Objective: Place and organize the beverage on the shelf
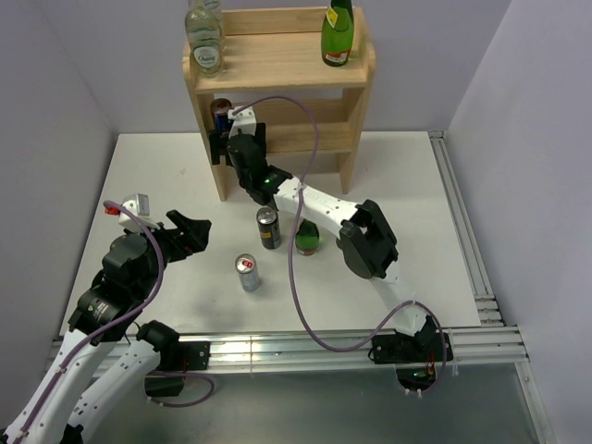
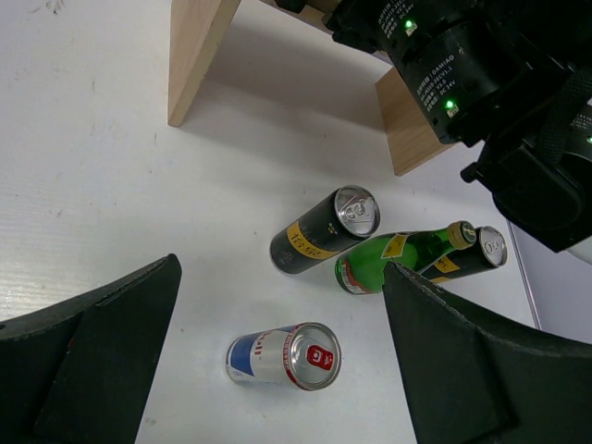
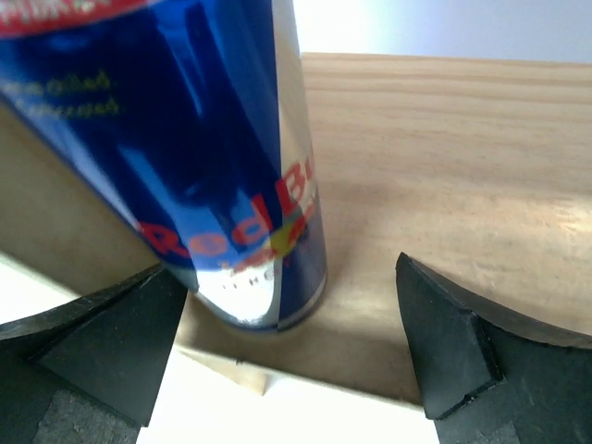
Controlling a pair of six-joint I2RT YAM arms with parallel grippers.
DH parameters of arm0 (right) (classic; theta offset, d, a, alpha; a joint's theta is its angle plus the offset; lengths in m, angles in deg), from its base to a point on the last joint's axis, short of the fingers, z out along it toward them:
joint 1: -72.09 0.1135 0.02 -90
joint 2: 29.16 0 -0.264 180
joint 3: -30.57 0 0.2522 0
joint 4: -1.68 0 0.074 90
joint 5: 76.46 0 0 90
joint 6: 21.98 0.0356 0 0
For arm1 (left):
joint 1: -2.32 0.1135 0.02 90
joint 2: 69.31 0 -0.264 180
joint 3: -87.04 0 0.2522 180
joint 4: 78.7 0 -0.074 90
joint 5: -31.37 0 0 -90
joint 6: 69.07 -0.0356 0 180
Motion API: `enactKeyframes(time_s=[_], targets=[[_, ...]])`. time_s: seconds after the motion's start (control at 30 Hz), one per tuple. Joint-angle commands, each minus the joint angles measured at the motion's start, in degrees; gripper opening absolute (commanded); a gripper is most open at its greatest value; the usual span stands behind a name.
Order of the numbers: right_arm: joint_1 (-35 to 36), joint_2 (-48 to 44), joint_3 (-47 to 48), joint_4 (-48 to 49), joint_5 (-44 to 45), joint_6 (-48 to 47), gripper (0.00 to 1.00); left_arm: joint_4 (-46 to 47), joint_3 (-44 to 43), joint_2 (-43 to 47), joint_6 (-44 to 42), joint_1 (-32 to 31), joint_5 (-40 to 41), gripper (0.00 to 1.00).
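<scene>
The light wooden shelf (image 1: 277, 69) stands at the back of the table. On its top tier are a clear bottle (image 1: 204, 39) at the left and a green bottle (image 1: 337, 33) at the right. My right gripper (image 1: 227, 139) is open at the left end of the middle tier. A blue Red Bull can (image 3: 213, 157) stands upright on the wood (image 3: 444, 166) between its jaws, close to the left finger (image 3: 102, 342). My left gripper (image 1: 196, 233) is open and empty above the table. A small silver-blue can (image 2: 282, 356) stands below it.
On the white table stand a black can (image 1: 268, 228), a green bottle (image 1: 308, 238) and the silver-blue can (image 1: 247, 272). The left wrist view shows a second black can (image 2: 479, 254) behind the green bottle (image 2: 398, 259). The right arm (image 1: 324, 208) stretches over them.
</scene>
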Motion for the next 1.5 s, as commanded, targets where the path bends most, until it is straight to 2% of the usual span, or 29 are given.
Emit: enactKeyframes(time_s=[0.0, 0.37, 0.53, 0.77, 0.87, 0.93, 1.0, 1.03, 1.07, 1.1, 1.13, 1.17, 1.2, 1.23, 1.33, 1.47], targets=[[0.8, -5.7, -4.8, 1.3, -2.1, 1.2, 1.0, 1.3, -0.6, 0.2, -0.7, -0.2, 0.3, 0.98], [2.7, -15.1, -17.2, 4.4, -5.9, 0.1, 1.0, 1.0, -0.9, 0.2, -0.7, -0.2, 1.3, 0.98], [5.1, -20.5, -23.5, 5.2, -2.8, -2.4, 1.0, 1.2, -1.4, -1.5, -1.2, -0.1, 2.1, 0.99], [9.1, -37.2, -37.1, 6.8, 2.2, -0.6, 1.0, 3.6, -2.6, -6.7, -1.6, -1.8, 0.5, 0.99], [11.1, -44.5, -43.1, 6.3, 4.9, 0.9, 1.0, 3.4, -3.2, -7.9, 1.0, -8.2, 6.6, 0.99], [12.3, -48.2, -48.0, 6.5, 7.6, 1.4, 1.0, 2.3, -3.3, -8.8, 4.1, -16.4, 12.1, 0.99], [14.2, -53.3, -50.8, 5.5, 9.8, 2.8, 1.0, 1.3, -3.2, -10.3, 7.1, -23.0, 22.0, 0.99], [15.0, -54.9, -53.4, 5.1, 10.3, 3.4, 1.0, -1.0, -3.5, -12.8, 9.0, -30.3, 25.5, 0.99], [16.0, -57.9, -54.7, 4.1, 11.1, 4.4, 1.0, -2.7, -4.5, -14.5, 14.1, -34.3, 30.1, 0.99], [16.6, -59.4, -55.9, 3.5, 12.0, 5.2, 1.0, -4.9, -5.3, -16.2, 17.6, -43.3, 38.8, 0.99], [17.2, -61.0, -58.4, 3.0, 13.2, 5.9, 1.0, -11.5, -6.3, -20.0, 21.6, -48.0, 43.5, 0.99], [17.7, -64.0, -59.5, 1.4, 13.6, 7.4, 1.0, -15.7, -8.8, -22.2, 31.3, -51.7, 46.7, 0.99], [18.5, -65.6, -60.8, 0.8, 14.2, 8.0, 1.0, -19.9, -10.3, -24.4, 36.4, -56.8, 50.4, 0.99], [19.1, -67.1, -63.2, 0.1, 15.5, 9.8, 1.0, -27.2, -12.4, -28.3, 44.6, -58.3, 51.3, 0.99], [20.9, -73.5, -68.0, -2.8, 17.2, 12.9, 1.0, -32.2, -12.4, -34.0, 53.3, -60.0, 52.5, 0.99], [23.1, -81.6, -72.8, -7.5, 20.3, 16.0, 1.0, -28.1, -8.5, -34.4, 55.3, -60.4, 51.6, 0.99]])
